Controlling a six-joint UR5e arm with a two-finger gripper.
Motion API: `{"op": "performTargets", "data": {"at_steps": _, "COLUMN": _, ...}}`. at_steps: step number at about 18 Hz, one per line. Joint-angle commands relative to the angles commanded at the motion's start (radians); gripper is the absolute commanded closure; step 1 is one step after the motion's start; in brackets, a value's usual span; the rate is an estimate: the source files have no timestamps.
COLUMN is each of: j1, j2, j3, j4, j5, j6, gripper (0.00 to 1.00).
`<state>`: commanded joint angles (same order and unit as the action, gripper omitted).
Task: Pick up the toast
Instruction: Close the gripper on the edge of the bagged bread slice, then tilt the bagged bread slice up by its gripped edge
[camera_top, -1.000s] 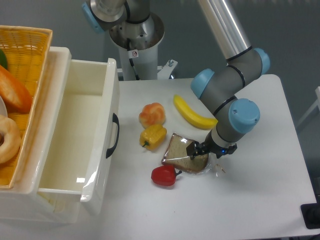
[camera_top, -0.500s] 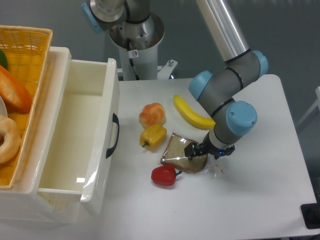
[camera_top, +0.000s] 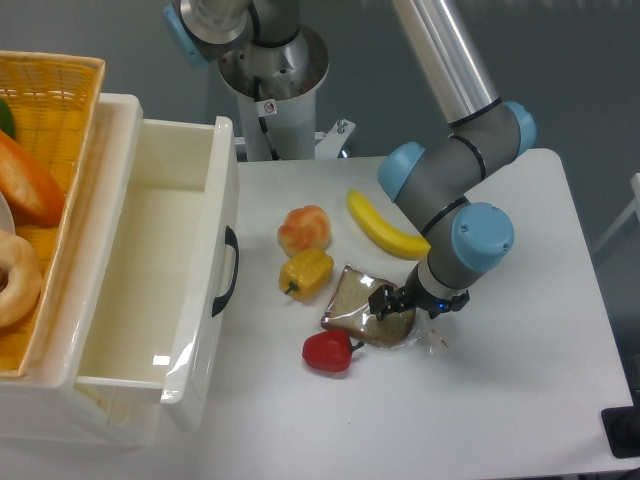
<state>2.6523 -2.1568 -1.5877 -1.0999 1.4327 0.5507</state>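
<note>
The toast (camera_top: 358, 303), a brown slice with a darker crust in crinkly clear plastic, lies flat on the white table (camera_top: 520, 400) between the yellow pepper and the red pepper. My gripper (camera_top: 388, 302) is down at the toast's right edge, its dark fingers against the slice and its wrapper. The jaws are wide open, not closed on the toast. A bit of loose plastic sticks out to the right of the gripper.
A yellow pepper (camera_top: 306, 272), a red pepper (camera_top: 328, 352), a peach-coloured fruit (camera_top: 304, 229) and a banana (camera_top: 384, 228) lie around the toast. A white open bin (camera_top: 150, 270) stands at the left. A wicker basket (camera_top: 45, 120) holds an orange loaf and a pale ring.
The arm has shifted slightly left and down over the toast's right edge. The toast has nudged a little left. Other objects have not moved.
</note>
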Motion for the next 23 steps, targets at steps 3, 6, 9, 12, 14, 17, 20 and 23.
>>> {"op": "performTargets", "data": {"at_steps": 3, "j1": 0.0, "j2": 0.0, "j3": 0.002, "j4": 0.002, "j5": 0.0, "j6": 0.003, "gripper": 0.0}}
{"op": "performTargets", "data": {"at_steps": 6, "j1": -0.002, "j2": 0.0, "j3": 0.003, "j4": 0.002, "j5": 0.0, "j6": 0.005, "gripper": 0.02}}
{"op": "performTargets", "data": {"at_steps": 9, "j1": -0.006, "j2": -0.003, "j3": 0.005, "j4": 0.002, "j5": 0.0, "j6": 0.006, "gripper": 0.08}}
{"op": "performTargets", "data": {"at_steps": 12, "j1": -0.006, "j2": -0.008, "j3": 0.006, "j4": 0.002, "j5": 0.002, "j6": 0.006, "gripper": 0.15}}
{"op": "performTargets", "data": {"at_steps": 14, "j1": -0.006, "j2": -0.008, "j3": 0.006, "j4": 0.002, "j5": 0.002, "j6": 0.006, "gripper": 0.16}}
{"op": "performTargets", "data": {"at_steps": 17, "j1": -0.006, "j2": -0.006, "j3": 0.006, "j4": 0.002, "j5": 0.0, "j6": 0.006, "gripper": 0.19}}
{"op": "performTargets", "data": {"at_steps": 20, "j1": -0.006, "j2": -0.006, "j3": 0.008, "j4": 0.002, "j5": 0.002, "j6": 0.021, "gripper": 0.27}}
{"op": "performTargets", "data": {"at_steps": 23, "j1": -0.006, "j2": -0.006, "j3": 0.006, "j4": 0.002, "j5": 0.0, "j6": 0.035, "gripper": 0.39}}
